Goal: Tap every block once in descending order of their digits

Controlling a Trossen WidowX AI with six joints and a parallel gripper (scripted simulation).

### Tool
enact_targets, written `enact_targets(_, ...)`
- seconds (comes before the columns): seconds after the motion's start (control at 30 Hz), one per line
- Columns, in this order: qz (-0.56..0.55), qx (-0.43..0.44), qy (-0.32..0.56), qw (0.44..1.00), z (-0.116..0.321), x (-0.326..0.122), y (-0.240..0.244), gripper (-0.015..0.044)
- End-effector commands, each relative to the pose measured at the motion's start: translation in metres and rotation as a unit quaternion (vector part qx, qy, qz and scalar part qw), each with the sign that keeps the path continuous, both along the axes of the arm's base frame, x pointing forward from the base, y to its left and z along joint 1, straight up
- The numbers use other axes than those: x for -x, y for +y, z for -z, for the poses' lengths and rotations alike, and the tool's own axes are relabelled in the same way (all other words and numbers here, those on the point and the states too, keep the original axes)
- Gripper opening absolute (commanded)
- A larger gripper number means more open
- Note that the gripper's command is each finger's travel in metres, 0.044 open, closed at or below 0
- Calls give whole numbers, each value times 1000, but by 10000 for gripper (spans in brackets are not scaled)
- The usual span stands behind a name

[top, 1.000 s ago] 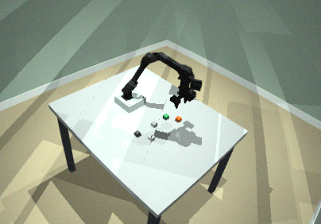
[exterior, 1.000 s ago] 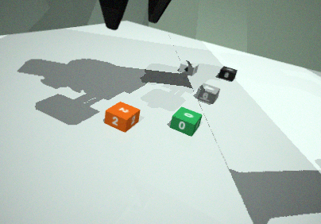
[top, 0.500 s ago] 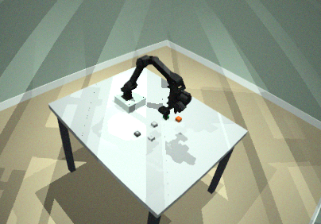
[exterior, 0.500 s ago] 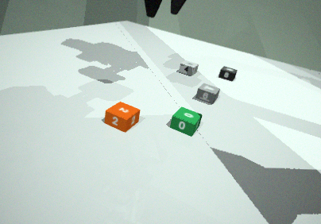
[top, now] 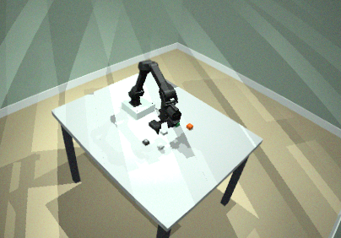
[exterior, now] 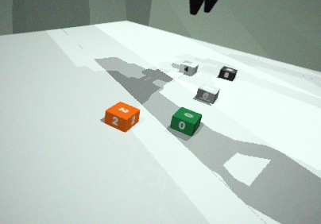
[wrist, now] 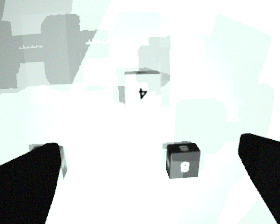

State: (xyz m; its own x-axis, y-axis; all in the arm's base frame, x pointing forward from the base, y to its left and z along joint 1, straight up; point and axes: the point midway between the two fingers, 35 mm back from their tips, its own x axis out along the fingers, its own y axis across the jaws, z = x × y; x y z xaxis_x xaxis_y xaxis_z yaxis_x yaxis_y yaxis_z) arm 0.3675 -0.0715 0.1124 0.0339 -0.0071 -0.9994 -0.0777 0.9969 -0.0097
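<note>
My gripper (exterior: 200,13) (wrist: 153,148) is open and empty, high above the table; in the wrist view its fingers stand wide apart. The black block with an 8 (top: 146,142) (exterior: 227,73) (wrist: 183,161) shows between the fingers, right of the middle. The white block with a 4 (top: 160,147) (exterior: 188,68) (wrist: 142,90) shows further up. The grey block with a 6 (top: 164,132) (exterior: 207,94) is mostly hidden behind the left finger in the wrist view. The green block with a 0 (top: 177,125) (exterior: 185,121) and the orange block with a 2 (top: 190,126) (exterior: 122,117) are outside the wrist view.
The white table (top: 202,175) (exterior: 71,165) carries the arm's pale base block (top: 138,109) toward the back. The arm (top: 157,75) reaches out over the blocks. Arm shadows cross the table, and bright glare washes out much of the wrist view.
</note>
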Motion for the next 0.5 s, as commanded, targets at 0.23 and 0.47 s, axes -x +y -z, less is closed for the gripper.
enact_targets(0.23,-4,-1,0,1000,0,1,-1,400)
enact_targets(0.47,-4,0,0,1000,0,8,-8,400)
